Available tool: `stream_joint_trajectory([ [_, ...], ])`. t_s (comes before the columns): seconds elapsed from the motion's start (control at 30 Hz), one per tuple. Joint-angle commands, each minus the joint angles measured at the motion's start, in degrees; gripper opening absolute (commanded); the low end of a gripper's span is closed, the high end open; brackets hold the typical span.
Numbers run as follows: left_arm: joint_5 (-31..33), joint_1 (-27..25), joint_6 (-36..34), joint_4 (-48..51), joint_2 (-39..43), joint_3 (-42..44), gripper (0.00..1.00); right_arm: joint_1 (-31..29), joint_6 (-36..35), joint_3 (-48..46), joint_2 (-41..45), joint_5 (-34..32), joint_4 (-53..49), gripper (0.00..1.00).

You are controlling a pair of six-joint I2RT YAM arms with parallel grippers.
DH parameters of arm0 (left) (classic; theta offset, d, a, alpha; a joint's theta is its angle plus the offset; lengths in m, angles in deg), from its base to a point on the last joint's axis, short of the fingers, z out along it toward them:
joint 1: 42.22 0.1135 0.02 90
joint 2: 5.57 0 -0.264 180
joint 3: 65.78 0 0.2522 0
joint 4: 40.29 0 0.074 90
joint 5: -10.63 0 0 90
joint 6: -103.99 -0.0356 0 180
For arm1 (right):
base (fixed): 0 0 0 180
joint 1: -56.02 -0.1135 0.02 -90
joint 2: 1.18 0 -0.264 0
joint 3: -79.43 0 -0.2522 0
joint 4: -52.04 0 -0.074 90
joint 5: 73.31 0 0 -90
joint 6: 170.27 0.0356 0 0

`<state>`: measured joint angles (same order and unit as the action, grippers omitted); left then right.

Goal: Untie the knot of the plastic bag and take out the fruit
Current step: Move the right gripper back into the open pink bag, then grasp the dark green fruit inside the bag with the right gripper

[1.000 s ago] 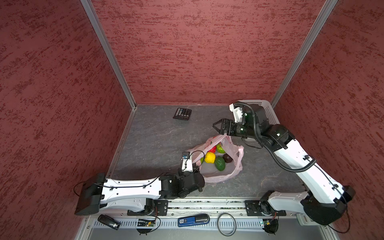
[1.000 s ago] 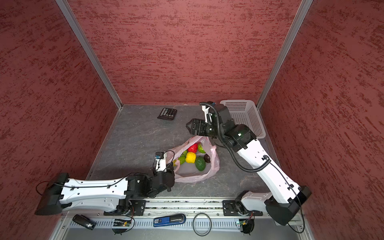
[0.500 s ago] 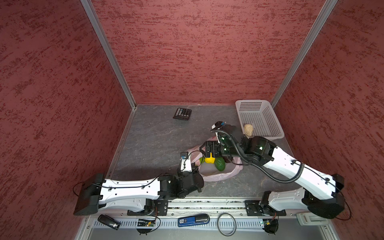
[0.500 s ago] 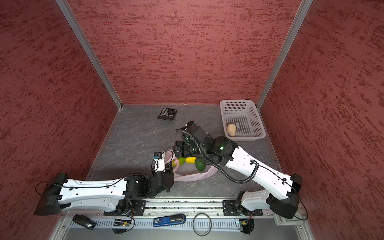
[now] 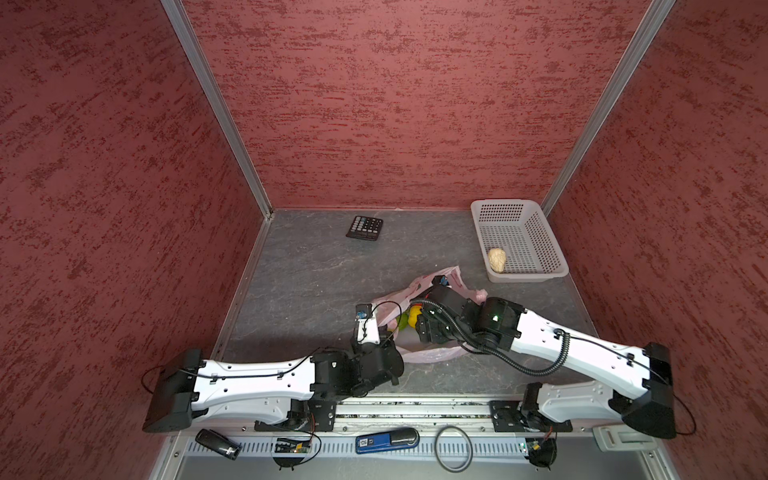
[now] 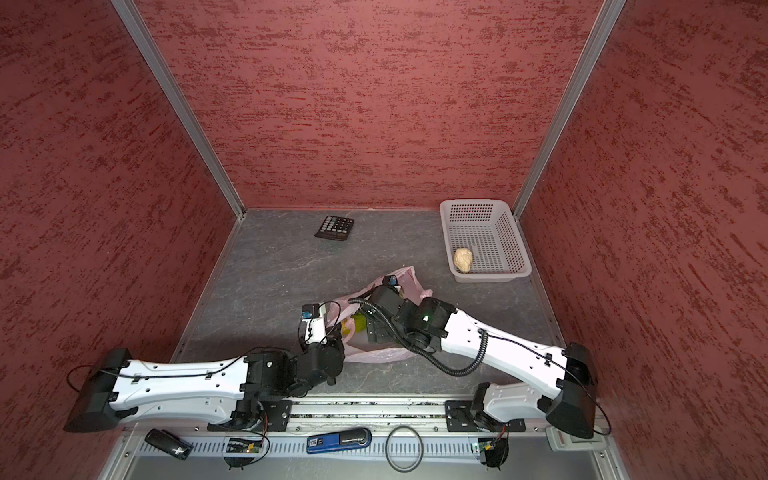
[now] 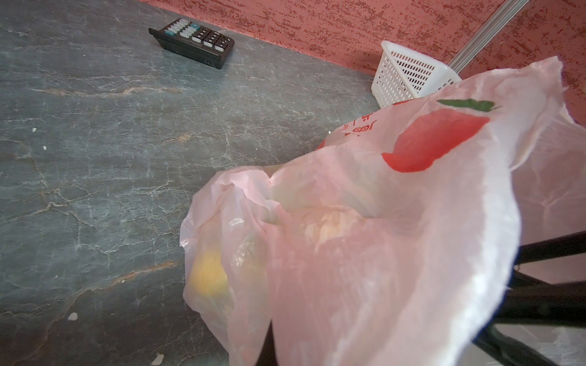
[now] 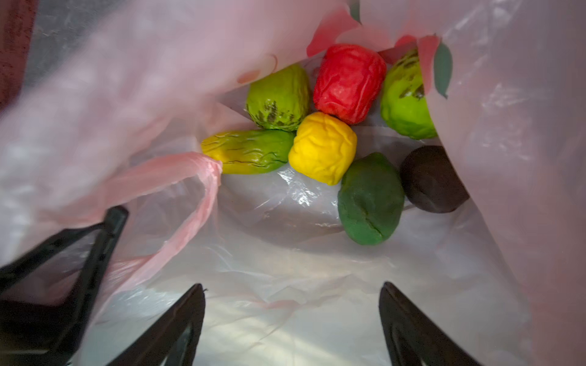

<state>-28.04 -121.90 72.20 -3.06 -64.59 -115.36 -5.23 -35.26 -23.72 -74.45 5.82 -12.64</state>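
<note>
Both my jaws at the open plastic bag.
My right jaws stand wide apart with nothing between them, inside the bag's mouth, short of the fruit heaped at its far end. My left jaws are closed, pinching the bag's rim above the worktop. One beige piece lies in the basket.

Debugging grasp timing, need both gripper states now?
Left gripper: closed, holding the plastic bag by its film.
Right gripper: open, empty, inside the bag, short of the fruit.
</note>
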Motion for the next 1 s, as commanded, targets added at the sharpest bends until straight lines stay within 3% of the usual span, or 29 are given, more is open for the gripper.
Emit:
stream_joint_trajectory([
  [0.0,0.24,-0.17,-1.13,-0.95,-0.1,0.48,0.0,-0.33,1.39,-3.0,0.85,-2.4,3.51,0.85],
  [0.4,-4.19,-0.19,-3.22,-5.14,-3.9,0.57,0.0,-0.33,3.01,-14.0,-2.83,2.71,11.16,0.85],
  [0.67,-7.78,-1.7,1.56,-2.79,-5.37,2.64,0.0,0.78,9.97,-13.08,-5.89,-2.02,11.57,0.96],
  [0.97,-6.62,-3.99,1.88,-1.61,-10.38,-0.5,0.0,5.9,17.07,-13.57,-7.88,-3.76,15.45,0.98],
])
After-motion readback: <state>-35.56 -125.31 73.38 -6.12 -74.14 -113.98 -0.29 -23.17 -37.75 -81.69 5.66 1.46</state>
